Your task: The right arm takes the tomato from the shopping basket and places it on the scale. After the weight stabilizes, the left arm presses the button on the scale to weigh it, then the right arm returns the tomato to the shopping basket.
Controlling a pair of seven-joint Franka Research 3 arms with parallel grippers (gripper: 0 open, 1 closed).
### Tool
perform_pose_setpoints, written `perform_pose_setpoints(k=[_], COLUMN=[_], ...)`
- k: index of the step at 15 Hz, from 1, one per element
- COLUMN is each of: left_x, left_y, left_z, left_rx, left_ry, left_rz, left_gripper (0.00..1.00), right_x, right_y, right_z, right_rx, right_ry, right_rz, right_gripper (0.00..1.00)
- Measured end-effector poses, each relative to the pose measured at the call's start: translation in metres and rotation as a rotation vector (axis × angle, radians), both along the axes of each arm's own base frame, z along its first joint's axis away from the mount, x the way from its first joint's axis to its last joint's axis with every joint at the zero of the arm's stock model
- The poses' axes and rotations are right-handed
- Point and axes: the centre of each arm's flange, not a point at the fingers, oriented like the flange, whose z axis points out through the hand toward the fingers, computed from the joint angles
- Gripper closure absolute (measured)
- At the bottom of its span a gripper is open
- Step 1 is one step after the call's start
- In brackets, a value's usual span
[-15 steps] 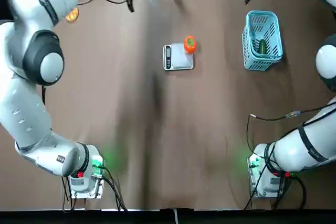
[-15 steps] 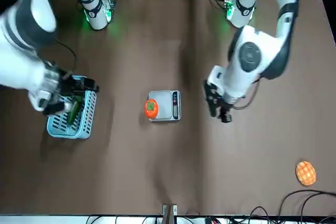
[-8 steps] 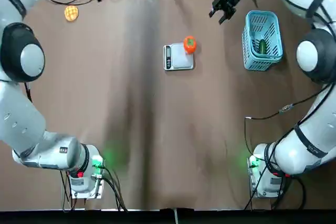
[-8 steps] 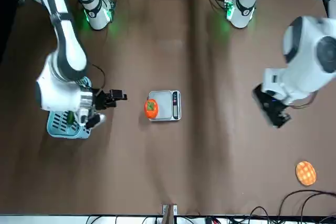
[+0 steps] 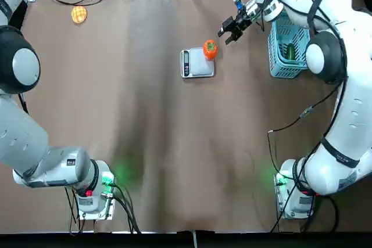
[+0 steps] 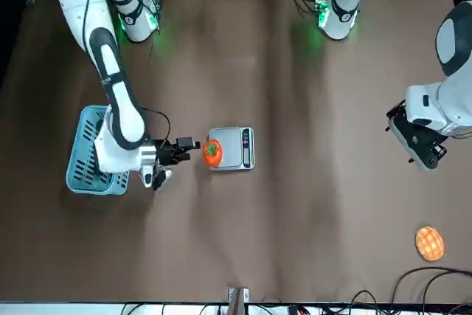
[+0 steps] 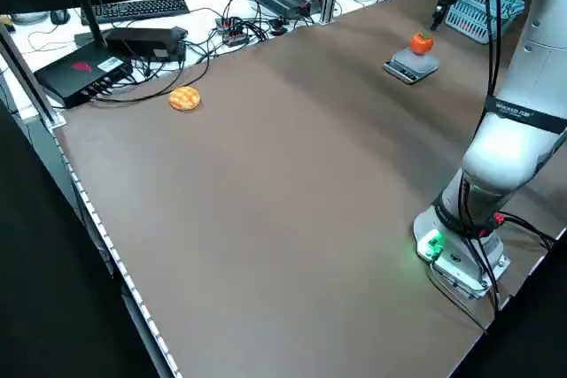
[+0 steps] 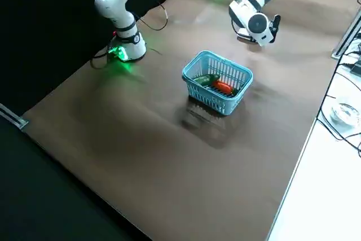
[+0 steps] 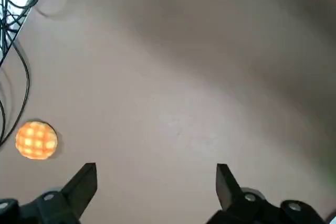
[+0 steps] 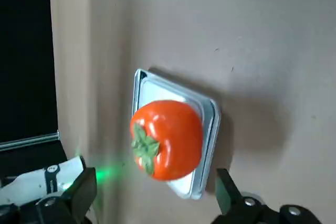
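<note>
The right arm's spread jaws (image 10: 157,190) hover near the tomato (image 10: 167,140), which partly hides the scale's (image 10: 202,129) plate.

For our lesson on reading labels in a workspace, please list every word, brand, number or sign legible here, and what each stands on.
No text can be read for certain.
Scale: display strip markings too small.
Black box: white label and red mark, unreadable.
Keyboard: key characters too small.

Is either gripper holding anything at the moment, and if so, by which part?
Nothing is held; both grippers' fingers are open, and the tomato rests on the scale.
</note>
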Motion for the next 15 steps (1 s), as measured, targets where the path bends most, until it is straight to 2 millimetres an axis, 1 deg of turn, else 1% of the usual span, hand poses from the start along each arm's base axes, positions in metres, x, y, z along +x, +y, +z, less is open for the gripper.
perform_pose_setpoints(k=[2,4,7,9,10,12,13,15], left_x=[-0.001,-0.004,-0.008,-0.011,-0.013,-0.017,-0.023,-0.03], left_y=[0.001,-0.001,-0.005,-0.007,-0.007,-0.005,-0.002,0.001], left_z=[-0.001,-0.004,-0.007,-0.007,-0.004,0.009,0.022,0.039], left_rx=[0.001,0.005,0.018,0.028,0.035,0.047,0.055,0.053], left_ry=[0.006,0.029,0.056,0.07,0.078,0.09,0.086,0.063], left_rz=[0.056,0.169,0.368,0.49,0.542,0.632,0.711,0.783], left_gripper=[0.0,0.0,0.0,0.0,0.0,0.0,0.0,0.0], right_x=[-0.003,-0.007,-0.014,-0.018,-0.019,-0.02,-0.021,-0.023], right_y=[0.011,0.018,0.019,0.018,0.017,0.017,0.017,0.017], right_z=[-0.013,-0.025,-0.047,-0.058,-0.062,-0.068,-0.073,-0.077], right_rx=[0.023,0.065,0.117,0.128,0.134,0.151,0.16,0.161], right_ry=[-0.002,-0.006,-0.019,-0.026,-0.027,-0.036,-0.038,-0.033], right_rz=[-0.018,-0.026,-0.038,-0.034,-0.036,-0.042,-0.048,-0.048], right_gripper=[0.0,0.0,0.0,0.0,0.0,0.0,0.0,0.0])
